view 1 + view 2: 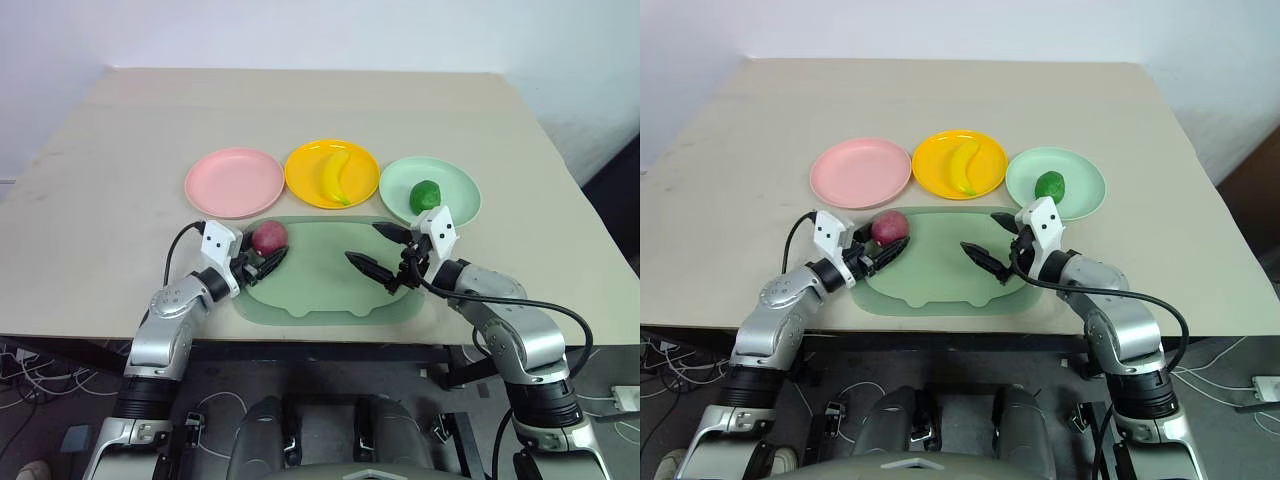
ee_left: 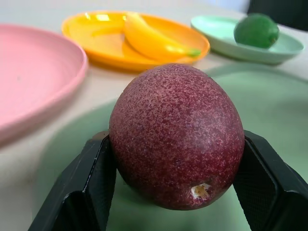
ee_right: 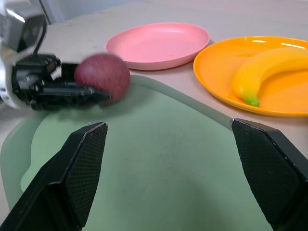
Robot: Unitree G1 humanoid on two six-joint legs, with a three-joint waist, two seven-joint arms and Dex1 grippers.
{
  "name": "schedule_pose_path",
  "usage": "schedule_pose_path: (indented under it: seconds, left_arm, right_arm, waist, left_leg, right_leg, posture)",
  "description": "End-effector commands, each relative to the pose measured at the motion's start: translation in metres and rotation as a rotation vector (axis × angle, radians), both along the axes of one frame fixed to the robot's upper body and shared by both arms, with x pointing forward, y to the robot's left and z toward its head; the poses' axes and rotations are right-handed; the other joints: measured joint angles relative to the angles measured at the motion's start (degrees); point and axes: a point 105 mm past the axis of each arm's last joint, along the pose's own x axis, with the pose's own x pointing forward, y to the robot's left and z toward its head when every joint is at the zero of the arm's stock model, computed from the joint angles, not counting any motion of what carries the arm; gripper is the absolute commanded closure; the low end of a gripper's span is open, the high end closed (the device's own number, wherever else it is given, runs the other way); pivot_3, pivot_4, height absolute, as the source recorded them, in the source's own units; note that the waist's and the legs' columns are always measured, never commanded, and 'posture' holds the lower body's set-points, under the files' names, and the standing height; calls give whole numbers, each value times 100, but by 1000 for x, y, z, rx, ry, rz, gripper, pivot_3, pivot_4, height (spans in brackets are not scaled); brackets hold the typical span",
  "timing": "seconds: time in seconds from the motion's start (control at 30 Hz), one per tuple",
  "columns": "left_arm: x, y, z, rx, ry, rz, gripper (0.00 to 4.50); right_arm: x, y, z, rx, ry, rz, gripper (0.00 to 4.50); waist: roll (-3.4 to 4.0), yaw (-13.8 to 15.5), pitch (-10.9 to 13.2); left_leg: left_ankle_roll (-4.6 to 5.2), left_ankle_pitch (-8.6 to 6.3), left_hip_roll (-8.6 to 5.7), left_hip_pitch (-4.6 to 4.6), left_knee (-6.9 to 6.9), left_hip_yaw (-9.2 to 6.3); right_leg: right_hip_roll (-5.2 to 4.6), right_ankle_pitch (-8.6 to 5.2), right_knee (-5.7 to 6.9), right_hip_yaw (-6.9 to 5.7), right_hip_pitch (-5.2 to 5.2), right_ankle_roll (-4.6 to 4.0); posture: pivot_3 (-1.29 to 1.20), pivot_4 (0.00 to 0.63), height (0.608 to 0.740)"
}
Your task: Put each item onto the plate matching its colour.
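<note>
Left gripper (image 1: 268,262): clenched on the dark red fruit (image 1: 269,237), at the tray's far left corner.
Right gripper (image 1: 384,250): fingers spread, holding nothing, above the tray (image 1: 330,290).
Banana (image 1: 335,175): on the yellow plate (image 1: 303,172).
Green fruit (image 1: 425,196): on the mint plate (image 1: 455,182).
Pink plate (image 1: 233,182): bare.
Worktop (image 1: 110,190): beige, matte.
Room: pale wall behind.

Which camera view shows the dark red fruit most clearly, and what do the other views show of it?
The left wrist view: the dark red fruit is close and sharp, with the left pincer shut on it. Both eye views show it small at the tray's corner. The right wrist view shows it blurred, partly behind that pincer.
</note>
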Motion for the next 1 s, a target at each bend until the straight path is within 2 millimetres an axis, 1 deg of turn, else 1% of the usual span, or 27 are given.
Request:
schedule_pose_path:
  seconds: [0.03,0.1,0.2,0.3,0.4,0.47,0.57,0.67,0.83,0.9,0.93,0.97,1.0]
  left_arm:
    - [1,16,33,-25,-133,78,1478]
    - [7,27,43,-45,-146,149,1478]
    - [18,34,52,-51,-147,217,1478]
    - [34,43,65,-129,-118,297,1478]
    - [52,49,63,-158,-42,348,1478]
    - [64,51,59,-111,3,385,1478]
    - [74,57,49,-61,63,435,1478]
    - [79,58,42,-36,97,444,1478]
    - [82,53,44,-54,97,424,1478]
    - [80,51,44,-64,100,406,745]
    - [79,51,43,-56,100,408,490]
    - [79,51,42,-55,102,404,127]
    - [78,51,43,-60,101,401,56]
  right_arm:
    - [-3,-1,11,9,-47,8,136]
    - [-2,1,10,12,-46,11,136]
    - [-2,4,10,14,-43,18,136]
    - [0,5,10,13,-42,23,136]
    - [1,5,9,1,-38,27,136]
    - [2,4,9,-8,-39,27,136]
    - [4,3,10,-13,-41,18,136]
    - [5,2,10,-14,-40,9,136]
    - [3,1,9,-15,-37,1,136]
    - [3,0,9,-16,-38,-6,136]
    - [3,0,9,-16,-40,-9,136]
    - [3,-1,9,-16,-40,-12,136]
    - [3,-1,10,-16,-41,-15,136]
  waist:
    - [0,0,0]
    - [0,5,0]
    - [-2,19,1]
    - [-4,25,0]
    - [-4,9,0]
    - [-5,6,0]
    - [-6,2,1]
    - [-6,-3,1]
    - [-7,3,1]
    - [-7,5,1]
    - [-7,3,1]
    - [-7,0,1]
    - [-7,-3,1]
  left_leg:
    - [0,0,0,0,0,0]
    - [0,0,0,0,0,0]
    - [1,0,-1,0,5,-11]
    - [3,-1,-3,-1,9,-17]
    - [3,0,-7,0,10,-18]
    - [2,1,-8,0,10,-18]
    - [2,1,-9,0,9,-17]
    - [2,1,-9,0,9,-16]
    - [1,1,-8,0,10,-16]
    - [1,1,-8,0,10,-16]
    - [1,1,-8,0,10,-16]
    - [1,1,-8,0,10,-16]
    - [1,1,-9,0,10,-16]
  right_leg:
    - [0,0,0,0,0,0]
    - [0,0,0,0,2,0]
    - [0,0,0,-9,11,0]
    - [-2,0,0,-13,16,1]
    - [0,0,0,-14,19,2]
    - [3,0,1,-15,18,2]
    - [4,0,1,-15,18,3]
    - [5,0,2,-15,16,4]
    - [4,0,3,-15,17,4]
    - [4,0,3,-15,17,4]
    - [4,0,3,-15,17,4]
    - [4,0,3,-15,17,4]
    - [4,0,3,-15,17,4]
  posture:
    - [0,150,695]
    - [0,150,695]
    - [0,150,695]
    - [0,150,695]
    - [0,150,695]
    - [0,150,695]
    - [0,150,695]
    - [0,150,695]
    - [0,150,695]
    - [0,150,695]
    - [0,150,695]
    - [0,150,695]
    - [0,150,695]
